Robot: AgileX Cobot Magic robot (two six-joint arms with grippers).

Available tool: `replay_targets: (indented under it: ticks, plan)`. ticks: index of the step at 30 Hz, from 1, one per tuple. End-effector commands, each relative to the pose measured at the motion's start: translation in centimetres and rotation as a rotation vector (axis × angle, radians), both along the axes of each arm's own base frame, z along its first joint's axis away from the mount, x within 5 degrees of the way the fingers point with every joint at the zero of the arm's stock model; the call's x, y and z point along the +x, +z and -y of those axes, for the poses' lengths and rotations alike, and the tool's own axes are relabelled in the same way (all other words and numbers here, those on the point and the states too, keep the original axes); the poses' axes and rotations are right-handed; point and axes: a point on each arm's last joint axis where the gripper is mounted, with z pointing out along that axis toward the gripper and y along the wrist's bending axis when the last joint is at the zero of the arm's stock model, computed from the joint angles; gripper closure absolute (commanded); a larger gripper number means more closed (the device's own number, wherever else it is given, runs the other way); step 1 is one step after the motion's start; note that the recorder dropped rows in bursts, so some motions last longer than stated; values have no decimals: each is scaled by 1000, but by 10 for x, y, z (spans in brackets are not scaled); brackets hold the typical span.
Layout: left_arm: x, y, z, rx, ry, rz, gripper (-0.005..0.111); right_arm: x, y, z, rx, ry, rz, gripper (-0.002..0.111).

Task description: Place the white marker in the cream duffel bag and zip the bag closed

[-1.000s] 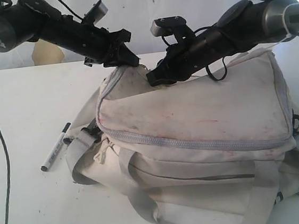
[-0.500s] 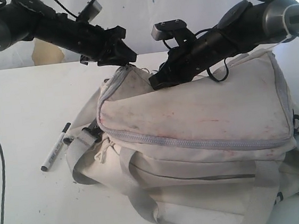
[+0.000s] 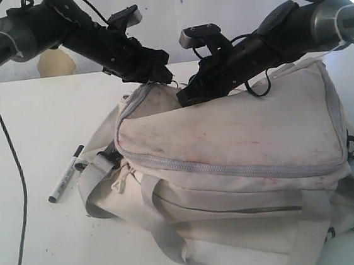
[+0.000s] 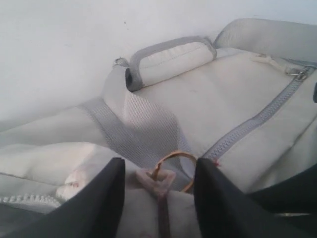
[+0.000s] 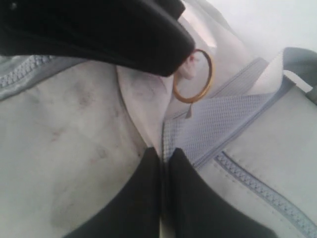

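marker: the white marker (image 3: 66,174) is seen lying on the desk (image 3: 37,248), just beside the strap end of the bag and apart from both arms.
bag: the cream duffel bag (image 3: 240,132) is laid on its side, and its long grey zipper (image 3: 231,169) is seen run shut along the front edge.
left fingers: the left fingers (image 3: 158,76) are spread at the bag's upper rear corner, with a small brass ring (image 4: 173,163) framed between them and nothing gripped.
right fingers: the right fingers (image 3: 184,95) are pressed together, apparently pinching a fold of the bag's cloth just beside the ring.
step in hand: the ring is judged to be the zipper pull, to be taken so the bag can be opened.
how done well: the ring should be centred between the spread fingers before they are closed; the cloth should be kept taut by the right pinch, and the pull drawn along the zipper line, not upward.
risk: cloth may be caught instead of the ring.
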Motion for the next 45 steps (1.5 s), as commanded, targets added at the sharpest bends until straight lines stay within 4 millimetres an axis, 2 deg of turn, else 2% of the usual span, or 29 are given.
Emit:
replay_targets:
  ticks: [1,5,7,10,15,21,22,25,30,36,41,45]
  plan:
    - [2,9,-1,12,39,34,60,-3,1,2,-10,25,-15,108]
    - [3,8,-2,36,40,50,76,-3,1,2,-20,31,-12,108]
    - [3,8,-2,35,41,52,80,-3,1,2,-20,31,-12,108]
    - [2,7,-2,38,33,39,78,-3,0,2,-23,33,-10,108]
    - [-2,6,-1,45,-25,33,64,-2,1,3,-23,30,-8,108]
    - [-10,3,13,105,-88,65,66,-3,1,3,-23,30,-8,108]
    - [-9,2,12,111,-75,71,74,-3,1,2,-22,32,-9,108]
    - [-6,4,10,95,-39,74,106,-3,0,3,-31,38,-8,108]
    - [-4,7,9,60,-23,68,107,-2,0,4,-31,14,-13,108]
    - [4,32,-18,-159,52,-18,107,2,0,6,9,-141,-83,108]
    - [6,33,-33,-186,48,-68,107,5,0,7,30,-200,-103,108]
    - [2,37,-37,-252,18,-134,107,8,1,8,65,-296,-133,108]
